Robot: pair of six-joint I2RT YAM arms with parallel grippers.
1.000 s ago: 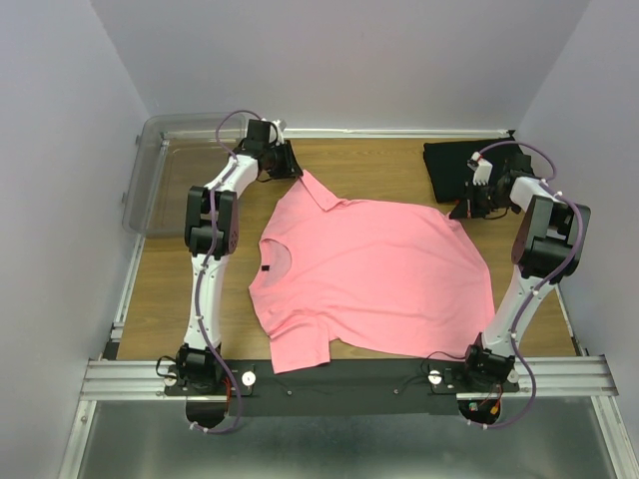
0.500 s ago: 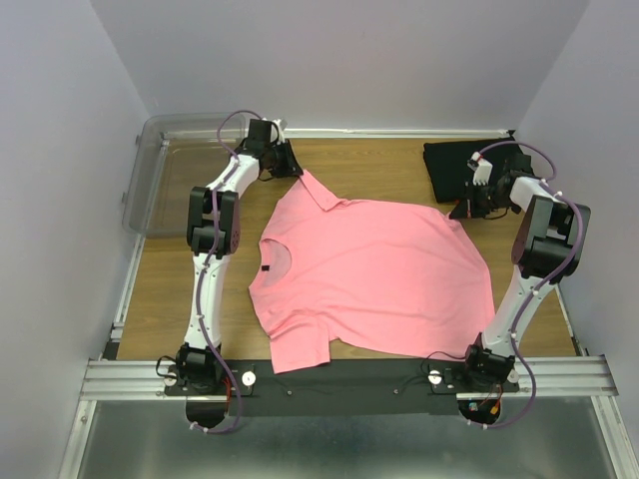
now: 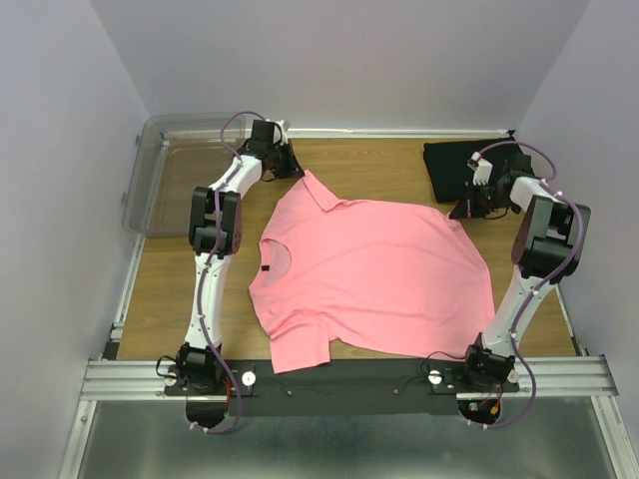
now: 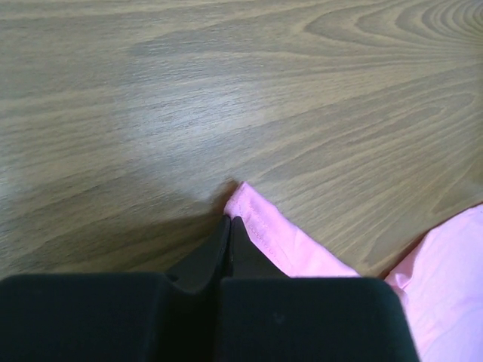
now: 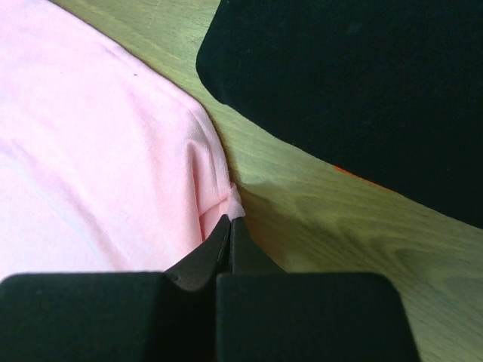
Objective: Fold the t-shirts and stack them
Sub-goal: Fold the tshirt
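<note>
Quick status from me. The pink t-shirt (image 3: 374, 274) is lying spread flat across the middle of the tabletop (image 3: 389, 165). It's sideways to me, with the neck hole facing my left arm (image 3: 212, 225) and a little dark label (image 3: 266, 269) showing at the collar. One sleeve is sitting near my bases and the other is pointing toward the far left.

My left jaws are pressing fully together right at the tip of that far sleeve. On the left wrist cam a stitched pink corner is poking out just past the tips and running back under one of them. So I'm reading that as pinching the cloth, though the contact itself is mostly hidden.

My right jaws are also clamping tight, no gap. They're holding a small puckered nub of pink fabric at the shirt's far right corner, and the cloth is bunching up a bit where I'm gripping it.

The black t-shirt (image 5: 355, 83) is sitting folded in the far right corner, just beside that pinch but not touching it. A thin sliver of the orange t-shirt (image 5: 355, 178) is peeking out from under its edge.

A clear plastic bin (image 3: 165, 170) is sitting off at the far left.
</note>
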